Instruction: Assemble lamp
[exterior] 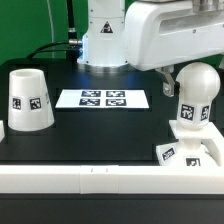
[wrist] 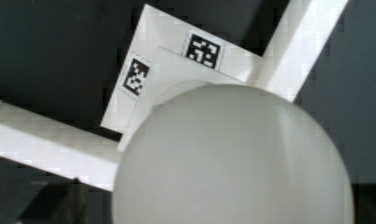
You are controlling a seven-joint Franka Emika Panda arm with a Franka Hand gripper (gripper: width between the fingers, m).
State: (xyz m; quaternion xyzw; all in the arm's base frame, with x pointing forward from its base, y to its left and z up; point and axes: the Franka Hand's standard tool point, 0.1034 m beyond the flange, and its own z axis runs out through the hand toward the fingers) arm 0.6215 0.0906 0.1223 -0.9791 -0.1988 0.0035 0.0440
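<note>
Arm: the white robot arm [exterior: 170,38] reaches in from the back of the tabletop [exterior: 110,130], on the exterior view's right, and ends above the bulb.
Pincer: a light grey part [exterior: 166,84] shows under the arm, just beside the bulb's head. The fingers are apart.
Bulb: the round-headed bulb [exterior: 196,92] stands upright at the exterior view's right, with a square tag on its neck. In the wrist view its smooth white head [wrist: 211,150] fills most of the picture, seen from above.
Base: the flat square base [exterior: 182,153] lies under the bulb, with tags on its top face. It sits in the front corner against the white rail [exterior: 90,180]. In the wrist view two tags show on the base [wrist: 167,60] beyond the bulb's head.
Shade: the tapered shade [exterior: 30,100] stands alone at the exterior view's left, wide end down and tag facing the camera — well apart from bulb and base.
Marker board: the marker board [exterior: 102,98] lies flat between the shade and the bulb, toward the arm's foot.
</note>
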